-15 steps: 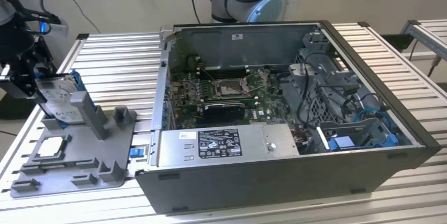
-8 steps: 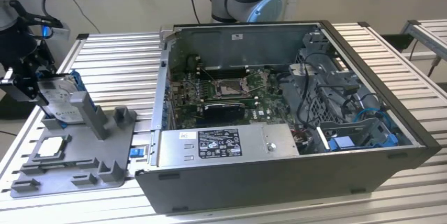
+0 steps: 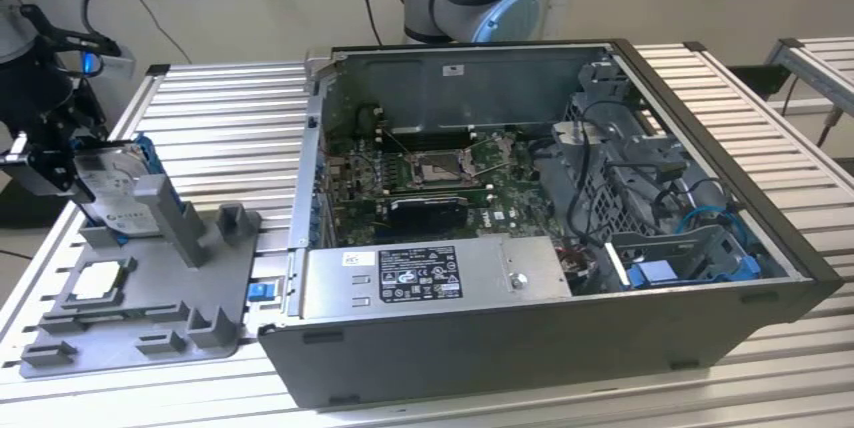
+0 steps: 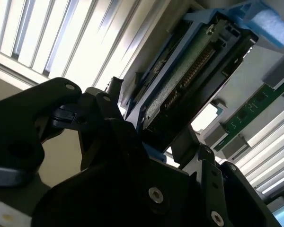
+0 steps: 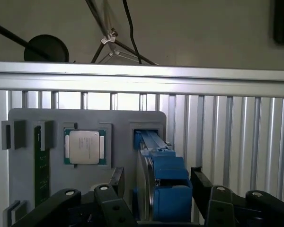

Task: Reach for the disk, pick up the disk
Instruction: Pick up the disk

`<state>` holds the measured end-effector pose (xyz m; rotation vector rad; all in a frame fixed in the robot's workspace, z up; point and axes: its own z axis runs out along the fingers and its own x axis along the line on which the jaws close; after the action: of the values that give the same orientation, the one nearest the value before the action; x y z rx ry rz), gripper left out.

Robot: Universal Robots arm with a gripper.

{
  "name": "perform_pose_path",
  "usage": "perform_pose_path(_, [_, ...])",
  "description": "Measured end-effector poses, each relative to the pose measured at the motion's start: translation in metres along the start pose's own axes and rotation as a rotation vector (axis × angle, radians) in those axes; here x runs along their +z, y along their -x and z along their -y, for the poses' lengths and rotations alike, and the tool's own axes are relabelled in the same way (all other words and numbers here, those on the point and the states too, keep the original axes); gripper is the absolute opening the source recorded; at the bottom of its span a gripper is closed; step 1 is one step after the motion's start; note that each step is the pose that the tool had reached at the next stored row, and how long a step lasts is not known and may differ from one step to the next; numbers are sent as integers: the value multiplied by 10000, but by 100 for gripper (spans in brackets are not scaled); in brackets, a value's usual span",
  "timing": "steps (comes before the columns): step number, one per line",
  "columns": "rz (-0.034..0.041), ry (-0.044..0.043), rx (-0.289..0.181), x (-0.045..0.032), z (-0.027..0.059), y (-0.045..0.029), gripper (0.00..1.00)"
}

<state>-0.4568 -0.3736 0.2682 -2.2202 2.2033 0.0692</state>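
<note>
Disk (image 3: 118,193) on edge in a slot of the grey fixture tray (image 3: 174,283), at the exterior view's left, beside the open computer case (image 3: 534,348); the gripper (image 3: 74,170) is at it. A processor chip (image 3: 100,281) lies on the tray. The grey box (image 3: 427,273) bears a sticker too small to read. All rests on a slatted metal table (image 3: 227,108).

In the first wrist view the gripper (image 5: 158,182) is spread, one finger (image 5: 201,182) either side of the disk (image 5: 165,189), with a gap on the chip's (image 5: 84,147) side.

In the second wrist view the disk (image 4: 189,75) shows its circuit-board face, framed in blue
</note>
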Motion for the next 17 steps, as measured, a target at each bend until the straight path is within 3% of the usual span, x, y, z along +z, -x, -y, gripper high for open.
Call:
perform_pose_path(1, [1,-1,0,0,0,0,0])
perform_pose_path(17, [11,-2,6,1,0,0,0])
